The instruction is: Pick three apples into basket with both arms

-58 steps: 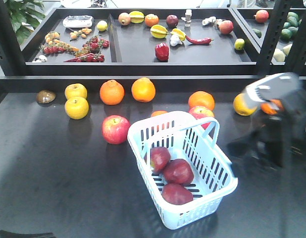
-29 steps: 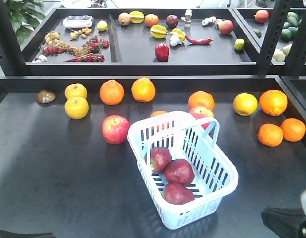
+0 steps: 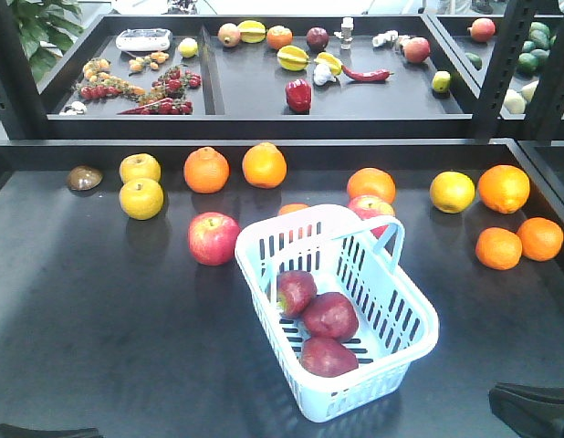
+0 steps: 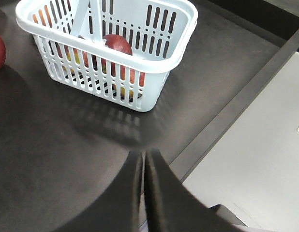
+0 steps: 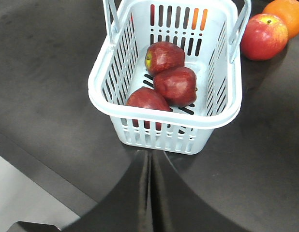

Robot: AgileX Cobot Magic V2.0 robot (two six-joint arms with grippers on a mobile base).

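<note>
Apples [image 3: 316, 324], three dark red ones, lie touching in a row inside the pale blue basket [image 3: 401, 342] on a dark table [image 3: 99, 338]. Left gripper [image 4: 144, 193] and right gripper [image 5: 150, 193] hang near the table's front edge, fingers pressed together, holding nothing. Oranges [image 3: 235, 168] and a pinkish apple [image 3: 213, 238] sit behind the basket.

The right arm [image 3: 533, 409] has dropped back to the table's near edge.

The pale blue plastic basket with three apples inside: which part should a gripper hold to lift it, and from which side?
Probably the thin loop handle of the pale blue slotted plastic basket, approached from above: it arches over the far end, clear of the dark red apples.
</note>
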